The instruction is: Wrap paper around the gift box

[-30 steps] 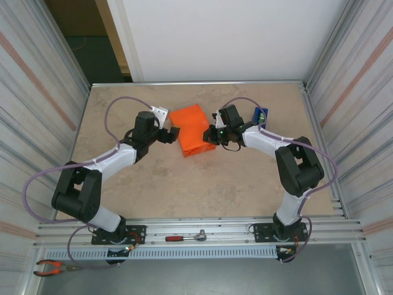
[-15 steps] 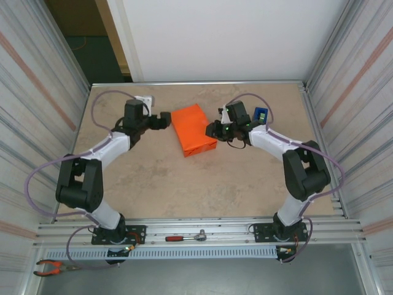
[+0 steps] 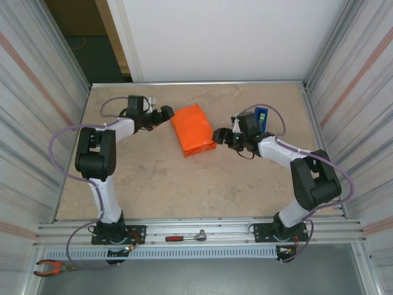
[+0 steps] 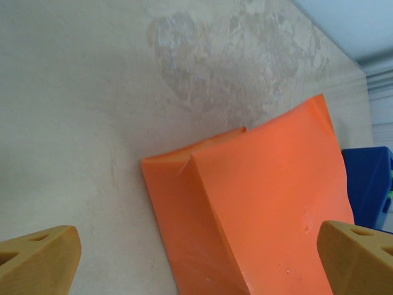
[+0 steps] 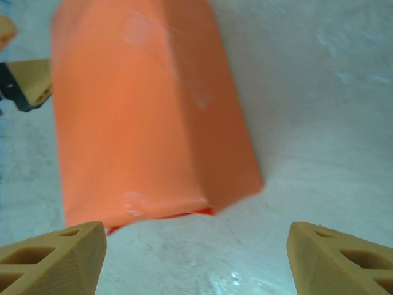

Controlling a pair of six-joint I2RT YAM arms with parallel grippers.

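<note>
Both arms are built of white link shells and black joint housings: left arm (image 3: 95, 153), right arm (image 3: 313, 181). A lilac cable (image 3: 61, 138) is looped outside each arm, behind the gripper. Black base plates (image 3: 113, 233) are noted. The left gripper (image 3: 164, 115) and right gripper (image 3: 218, 135) are black-bodied. The fingers (image 4: 37, 261) are moulded in ochre plastic, with triangular cut-outs at the tips.

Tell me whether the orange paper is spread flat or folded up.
Folded. The paper forms a closed, box-shaped parcel on the table, with sharp creased edges and a tucked flap at one end.
</note>
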